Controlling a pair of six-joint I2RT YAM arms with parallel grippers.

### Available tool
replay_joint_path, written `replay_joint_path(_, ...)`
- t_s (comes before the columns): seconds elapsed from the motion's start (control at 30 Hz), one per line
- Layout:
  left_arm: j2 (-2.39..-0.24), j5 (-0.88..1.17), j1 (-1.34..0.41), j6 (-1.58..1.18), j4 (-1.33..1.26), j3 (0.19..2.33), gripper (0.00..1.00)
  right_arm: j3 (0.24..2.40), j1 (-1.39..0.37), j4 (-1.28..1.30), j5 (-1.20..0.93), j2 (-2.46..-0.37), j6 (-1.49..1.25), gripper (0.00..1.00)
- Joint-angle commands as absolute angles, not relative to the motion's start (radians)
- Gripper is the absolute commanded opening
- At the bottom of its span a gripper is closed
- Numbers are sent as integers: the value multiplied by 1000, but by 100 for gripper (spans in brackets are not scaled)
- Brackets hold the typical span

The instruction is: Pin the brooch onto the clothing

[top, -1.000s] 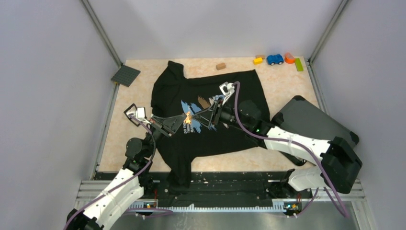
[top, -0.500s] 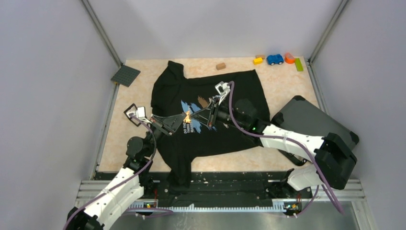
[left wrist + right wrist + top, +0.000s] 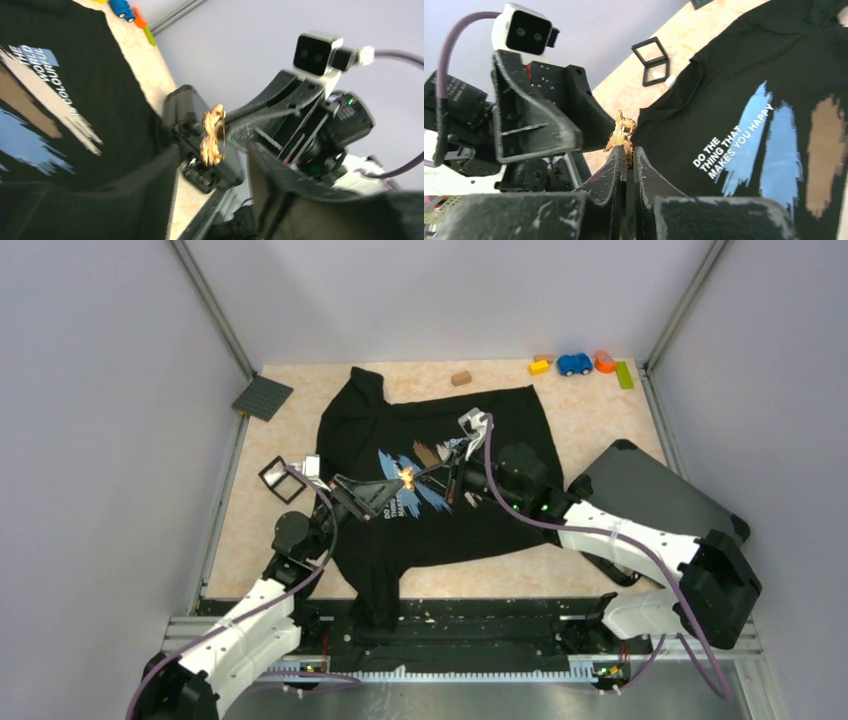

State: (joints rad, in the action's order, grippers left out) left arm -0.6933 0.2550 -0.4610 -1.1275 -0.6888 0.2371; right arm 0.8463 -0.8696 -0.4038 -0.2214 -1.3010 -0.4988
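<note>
Top view: left arm is at the one brooch (image 3: 407, 477)
Two grippers meet: left gripper (image 3: 210, 160) stands open around it, right gripper (image 3: 626, 152) pinches it, in the air over the one shirt (image 3: 450, 530), so a handover seems near, pinning not begun; leftward one box (image 3: 278, 477), far off one car (image 3: 574, 364), four blocks (image 3: 539, 367)

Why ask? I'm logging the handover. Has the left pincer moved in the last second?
Yes. In the top view the left pincer has shifted right, off the black-framed box it overlapped, farther across the T-shirt.
</note>
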Motion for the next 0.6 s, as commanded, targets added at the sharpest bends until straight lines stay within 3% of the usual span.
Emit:
replay_joint_path(0.0,-682,304,-466,-1083,-642,295,67,899,-827,-321,-217,-1245,-403,0)
replay_joint_path(0.13,-628,235,-466,-1051,-554,280,85,917,-811,-231,-186,-1209,-326,0)
replay_joint_path(0.37,-597,302,-465,-954,-504,296,87,930,-718,-144,-305,-1172,-294,0)
replay_joint_path(0.57,-664,527,-463,-827,-444,357,87,981,-642,-44,-604,-1203,-239,0)
